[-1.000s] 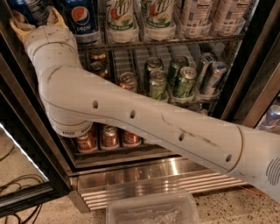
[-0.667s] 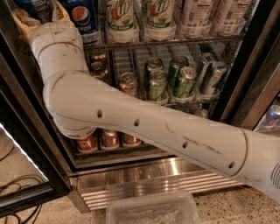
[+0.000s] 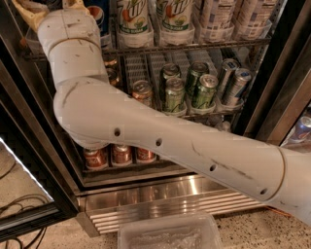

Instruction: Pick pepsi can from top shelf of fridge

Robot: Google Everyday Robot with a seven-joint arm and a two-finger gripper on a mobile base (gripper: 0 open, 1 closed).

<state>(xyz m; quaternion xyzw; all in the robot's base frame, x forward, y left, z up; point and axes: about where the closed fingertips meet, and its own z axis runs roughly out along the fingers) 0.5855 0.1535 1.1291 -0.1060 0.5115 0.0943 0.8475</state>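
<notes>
**Pincer up at the top shelf, pepsi can just beside it**

The white arm (image 3: pixel 160 141) is stretching across the open front of the fridge (image 3: pixel 160 199) from lower right to upper left, covering much of the left half of the middle rack. The pincer (image 3: pixel 51 6) is sitting at the very top left, level with the top shelf (image 3: pixel 194 46). Its two tan fingers (image 3: pixel 29 13) are standing apart, about a wrist's width, and the frame's upper edge is cutting off whatever lies between them, so I cannot tell whether it has hold of anything.

The pepsi can (image 3: pixel 98 17) is standing on that shelf just right of the wrist, partly hidden by it. It is upright, long axis vertical, its round logo facing out of the fridge; its top is out of view.

Next to it on the right, two 7UP containers (image 3: pixel 132 19) are standing in line, then white-labelled cans (image 3: pixel 216 17). On the rack below, green cans (image 3: pixel 173 95) are standing upright, two tall silver cans (image 3: pixel 232 78) are standing upright too, and an orange-gold can (image 3: pixel 142 92) is peeking over the arm. Reddish cans (image 3: pixel 121 154) are showing under the elbow. A clear plastic bin (image 3: pixel 167 236) is sitting on the floor in front of the ribbed steel base
</notes>
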